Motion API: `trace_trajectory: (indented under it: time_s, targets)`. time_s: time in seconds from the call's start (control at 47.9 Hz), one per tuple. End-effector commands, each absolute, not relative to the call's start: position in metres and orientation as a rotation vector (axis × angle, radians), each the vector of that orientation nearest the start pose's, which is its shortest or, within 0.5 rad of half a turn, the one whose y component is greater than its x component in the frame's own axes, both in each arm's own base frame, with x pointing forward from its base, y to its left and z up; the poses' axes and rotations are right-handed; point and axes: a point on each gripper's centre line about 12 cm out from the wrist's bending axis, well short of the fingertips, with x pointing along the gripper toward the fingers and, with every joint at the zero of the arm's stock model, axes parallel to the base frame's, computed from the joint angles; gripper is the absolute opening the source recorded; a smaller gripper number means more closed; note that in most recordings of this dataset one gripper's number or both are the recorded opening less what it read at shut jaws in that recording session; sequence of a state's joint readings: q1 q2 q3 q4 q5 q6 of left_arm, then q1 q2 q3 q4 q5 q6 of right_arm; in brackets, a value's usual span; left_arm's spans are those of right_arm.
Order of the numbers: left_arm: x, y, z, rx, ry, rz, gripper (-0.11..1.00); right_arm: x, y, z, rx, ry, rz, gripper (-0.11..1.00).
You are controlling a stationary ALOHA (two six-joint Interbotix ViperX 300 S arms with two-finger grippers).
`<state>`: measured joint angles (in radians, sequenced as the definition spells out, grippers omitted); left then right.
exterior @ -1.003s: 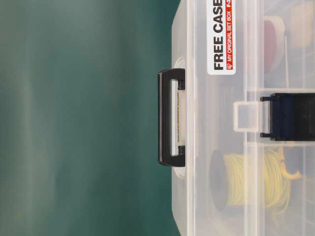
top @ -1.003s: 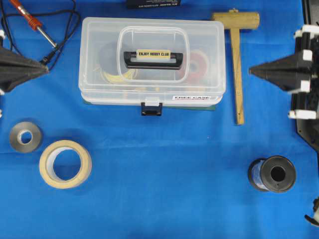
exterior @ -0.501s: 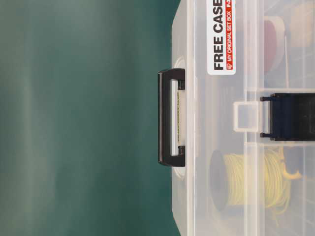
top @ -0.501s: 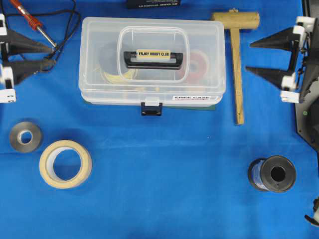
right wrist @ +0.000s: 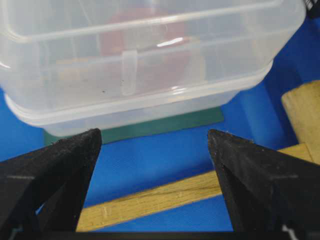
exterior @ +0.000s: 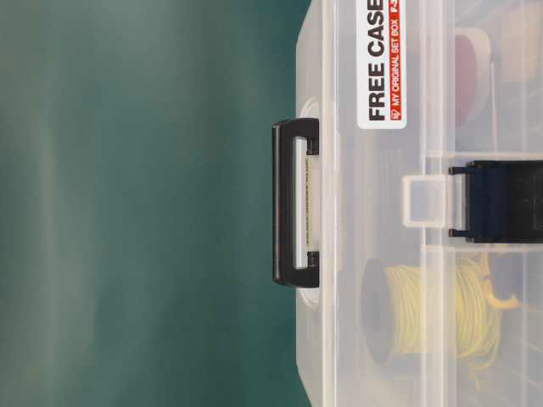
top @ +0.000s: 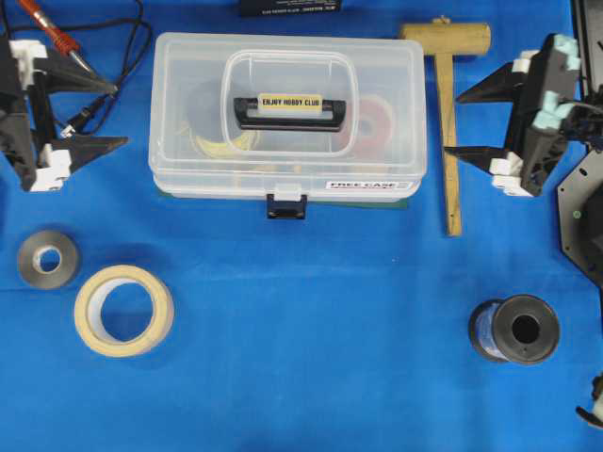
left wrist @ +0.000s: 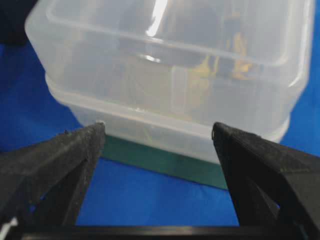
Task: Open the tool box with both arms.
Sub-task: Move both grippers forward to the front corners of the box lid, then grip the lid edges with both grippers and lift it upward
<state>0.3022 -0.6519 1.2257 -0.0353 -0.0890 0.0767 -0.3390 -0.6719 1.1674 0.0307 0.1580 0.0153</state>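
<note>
The tool box (top: 377, 75) is a clear plastic case lying shut at the back middle of the blue cloth. Its black handle (top: 290, 106) lies flat on the lid, and its dark latch (top: 286, 204) sits at the front edge. My left gripper (top: 120, 117) is open just off the box's left end and holds nothing. My right gripper (top: 453, 123) is open off the right end, over the mallet handle. In the left wrist view the gripper (left wrist: 158, 129) faces the box's end wall (left wrist: 175, 60) across a gap. The right gripper (right wrist: 154, 134) likewise faces the box (right wrist: 140, 65). The table-level view shows the closed box (exterior: 407, 254) and its latch (exterior: 501, 202).
A wooden mallet (top: 448, 132) lies right of the box, under the right gripper. A soldering iron (top: 57, 33) with its cable is at the back left. A masking tape roll (top: 123, 310) and a grey roll (top: 48, 258) lie front left. A black spool (top: 516, 330) stands front right.
Both grippers have gone from shut to wide open. Each has shifted a little toward its end of the tool box. The box has not moved.
</note>
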Motion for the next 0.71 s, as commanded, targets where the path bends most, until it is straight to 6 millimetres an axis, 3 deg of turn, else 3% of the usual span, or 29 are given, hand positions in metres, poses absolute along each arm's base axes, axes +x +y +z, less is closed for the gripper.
trace_trajectory:
  time_s: [0.0,0.292,0.689]
  targets:
    - [0.222,0.071,0.187,-0.030,0.474,0.294,0.90,0.214,-0.076,0.189,0.147,0.616,-0.341,0.83]
    - [0.239,0.088,0.184,-0.043,0.487,0.338,0.90,0.230,-0.083,0.185,0.136,0.607,-0.342,0.83]
    - [0.246,0.089,0.183,-0.045,0.494,0.333,0.90,0.242,-0.087,0.189,0.130,0.581,-0.343,0.83]
